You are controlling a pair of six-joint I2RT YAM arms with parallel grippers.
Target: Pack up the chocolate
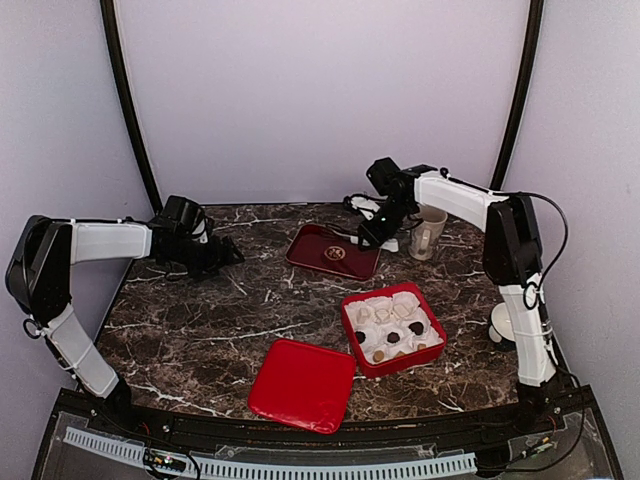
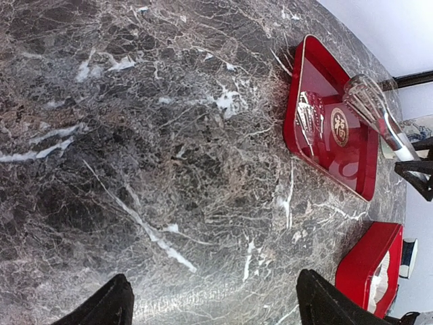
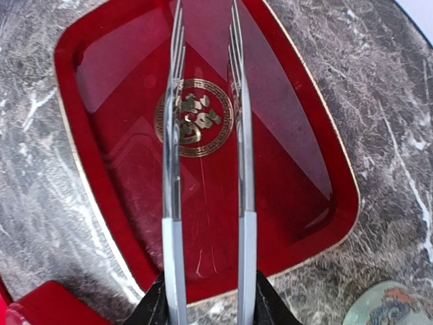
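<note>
Several small chocolate lumps, dark brown [image 1: 394, 338] and tan [image 1: 379, 355], lie among white crinkled paper cups in the red square box [image 1: 432, 345] at the right. My right gripper [image 1: 372, 238] [image 3: 206, 298] is shut on the grey handles of metal tongs [image 3: 170, 169]. The tongs' toothed tips stand apart over the empty dark red tray [image 3: 284, 135] [image 1: 333, 250], and nothing is between them. My left gripper [image 1: 232, 255] [image 2: 213, 298] hangs open over bare marble at the left, with nothing between its fingers.
The box's red lid [image 1: 303, 385] lies flat near the front edge. A pale mug [image 1: 428, 232] stands to the right of the right gripper. A white round object [image 1: 500, 325] sits by the right arm's base. The left wrist view shows the tray [image 2: 338, 149] and the box [image 2: 369, 271].
</note>
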